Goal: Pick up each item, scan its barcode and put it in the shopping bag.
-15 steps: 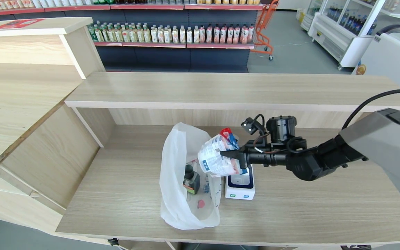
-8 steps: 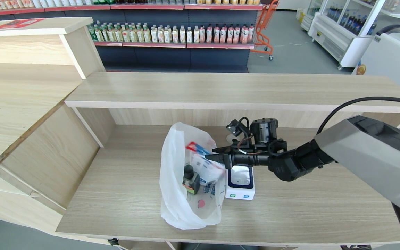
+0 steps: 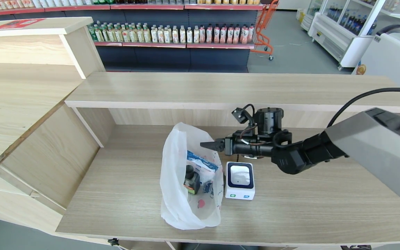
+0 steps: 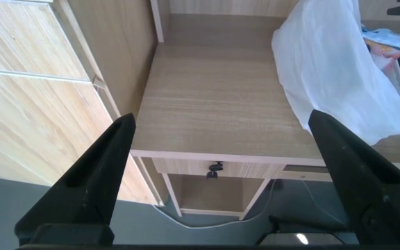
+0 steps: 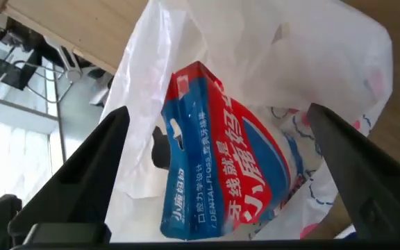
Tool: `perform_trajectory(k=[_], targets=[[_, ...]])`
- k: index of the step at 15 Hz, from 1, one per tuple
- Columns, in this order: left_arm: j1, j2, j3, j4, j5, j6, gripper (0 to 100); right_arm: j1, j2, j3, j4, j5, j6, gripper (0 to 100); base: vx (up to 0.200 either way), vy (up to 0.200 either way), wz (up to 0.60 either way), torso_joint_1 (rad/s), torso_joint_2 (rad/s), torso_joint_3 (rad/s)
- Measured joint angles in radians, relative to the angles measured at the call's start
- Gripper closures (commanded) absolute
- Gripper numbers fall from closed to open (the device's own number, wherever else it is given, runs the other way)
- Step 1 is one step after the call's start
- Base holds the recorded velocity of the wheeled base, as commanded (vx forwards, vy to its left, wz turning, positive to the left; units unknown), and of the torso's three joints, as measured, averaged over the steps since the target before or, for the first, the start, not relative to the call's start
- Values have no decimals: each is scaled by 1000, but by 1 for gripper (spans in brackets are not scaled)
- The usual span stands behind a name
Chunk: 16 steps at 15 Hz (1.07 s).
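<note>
Beside the shopping bag, white scanner.

shopping bag on the tabletop, near the middle, close to the front edge | scanner just right of the bag | packet and small bottle in the bag, bottle left of packet

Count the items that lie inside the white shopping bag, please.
2. A dark bottle sits in the middle of the shopping bag. A red-and-blue packet lies against it on the scanner side. The folds may hide more.
</note>
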Motion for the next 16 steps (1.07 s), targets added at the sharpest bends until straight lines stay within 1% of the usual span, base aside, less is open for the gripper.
perform_trajectory(k=[2, 5, 7, 9, 10, 11, 12, 13, 14, 16], targets=[[0, 0, 0, 0, 0, 0, 0, -39, -82, 87, 2, 3, 12, 0, 0, 0, 0, 0, 0, 0], [0, 0, 0, 0, 0, 0, 0, -113, -291, 271, 3, 16, -19, 0, 0, 0, 0, 0, 0, 0], [0, 0, 0, 0, 0, 0, 0, -169, -469, 419, 5, 17, -113, 0, 0, 0, 0, 0, 0, 0], [0, 0, 0, 0, 0, 0, 0, -243, -636, 604, 12, -11, -297, 0, 0, 0, 0, 0, 0, 0], [0, 0, 0, 0, 0, 0, 0, -299, -718, 707, 14, -92, -399, 0, 0, 0, 0, 0, 0, 0], [0, 0, 0, 0, 0, 0, 0, -354, -792, 784, 28, -211, -462, 0, 0, 0, 0, 0, 0, 0], [0, 0, 0, 0, 0, 0, 0, -397, -865, 844, 65, -357, -475, 0, 0, 0, 0, 0, 0, 0], [0, 0, 0, 0, 0, 0, 0, -426, -943, 882, 100, -468, -438, 0, 0, 0, 0, 0, 0, 0], [0, 0, 0, 0, 0, 0, 0, -446, -1013, 919, 125, -545, -392, 0, 0, 0, 0, 0, 0, 0], [0, 0, 0, 0, 0, 0, 0, -475, -1149, 1002, 148, -615, -334, 0, 0, 0, 0, 0, 0, 0]])
